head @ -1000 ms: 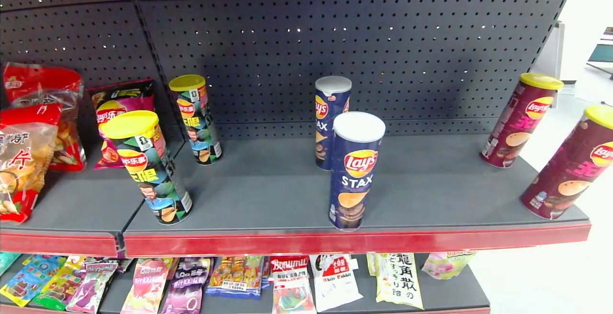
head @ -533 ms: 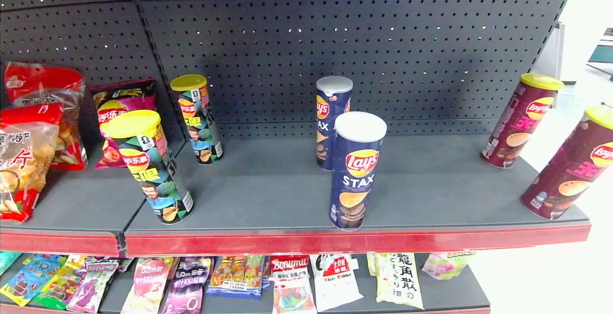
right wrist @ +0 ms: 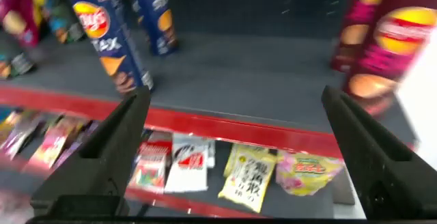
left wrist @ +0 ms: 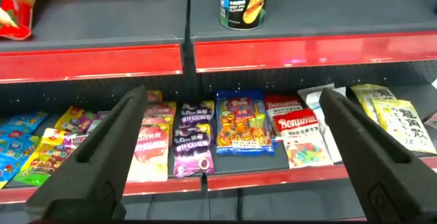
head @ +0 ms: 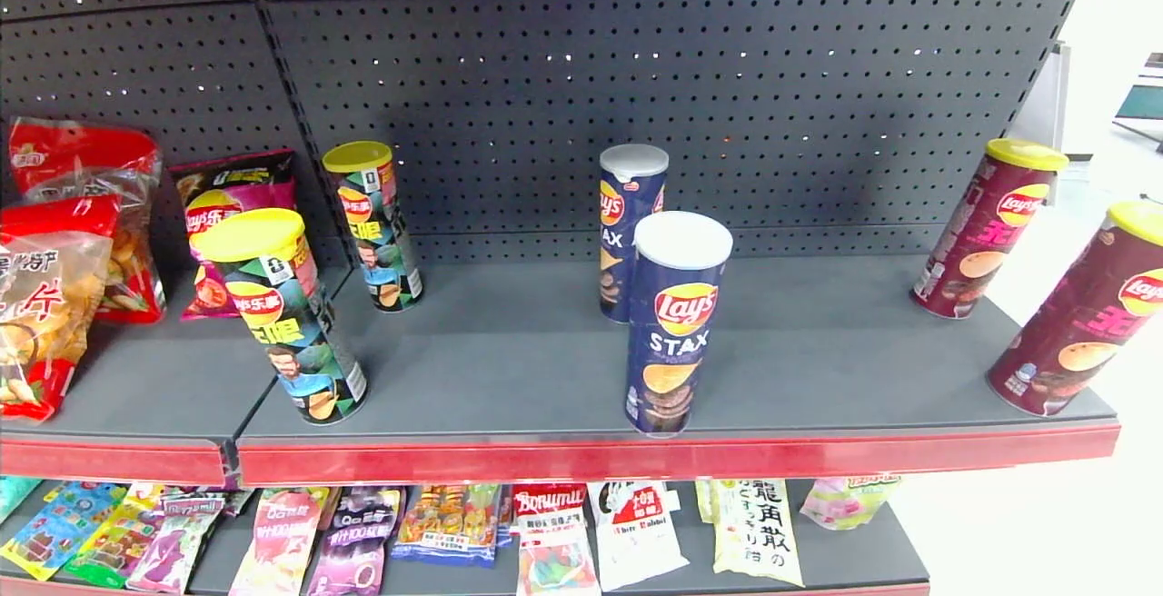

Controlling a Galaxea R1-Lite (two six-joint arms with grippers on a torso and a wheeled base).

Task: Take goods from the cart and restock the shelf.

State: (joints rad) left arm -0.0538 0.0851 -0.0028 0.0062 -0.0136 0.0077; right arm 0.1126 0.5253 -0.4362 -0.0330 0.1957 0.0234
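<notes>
Claws first: my left claw [left wrist: 229, 162] hangs released and empty, levelled at the sweet bags [left wrist: 235, 125] on the lower tier, just under the red front edge [left wrist: 307, 50]. My right claw [right wrist: 232, 159] is likewise spread wide with nothing in it, pointed at the shelf [head: 509, 369], at the bare stretch between the front blue can [head: 674, 323] and the front maroon can [head: 1077, 310]. Each can has a twin behind it, the rear blue can [head: 627, 228] and the rear maroon can [head: 986, 228], as do the yellow-lidded cans [head: 280, 328] to the left. I judge they stand in rows, front to back, so new stock fills behind. Farthest is the pegboard [head: 636, 78].
</notes>
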